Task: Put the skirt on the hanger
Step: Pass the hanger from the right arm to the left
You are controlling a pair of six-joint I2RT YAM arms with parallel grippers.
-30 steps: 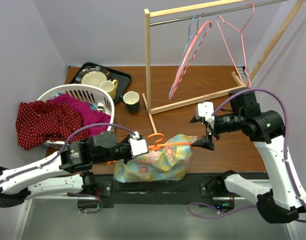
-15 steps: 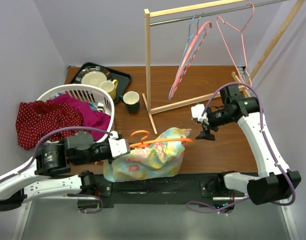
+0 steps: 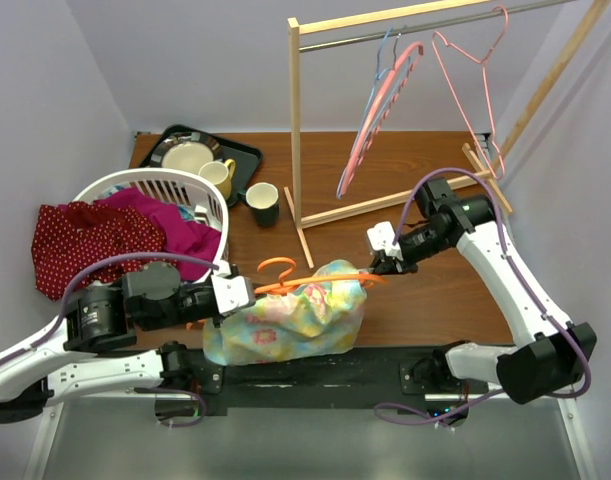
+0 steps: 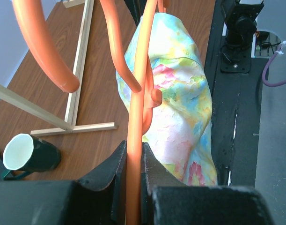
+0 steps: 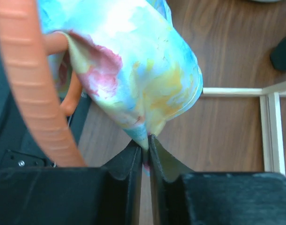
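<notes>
The skirt (image 3: 290, 318) is pastel tie-dye cloth hanging over the orange hanger (image 3: 285, 284) near the table's front edge. My left gripper (image 3: 247, 292) is shut on the hanger's bar, which runs up between the jaws in the left wrist view (image 4: 134, 159), with the skirt (image 4: 180, 103) draped on the far part. My right gripper (image 3: 377, 268) is shut on a pinched corner of the skirt (image 5: 147, 93) at its right end, beside the hanger's arm (image 5: 30, 84).
A wooden clothes rack (image 3: 297, 130) stands behind, with pink and blue hangers (image 3: 380, 100) on its rail. A white laundry basket (image 3: 200, 190) with red garments (image 3: 85, 245) is at left. A dark mug (image 3: 262, 203) and a tray (image 3: 247, 153) with dishes sit behind it.
My right gripper came down to the skirt's right end and closed on its corner. My left arm drew the hanger and skirt leftward.
</notes>
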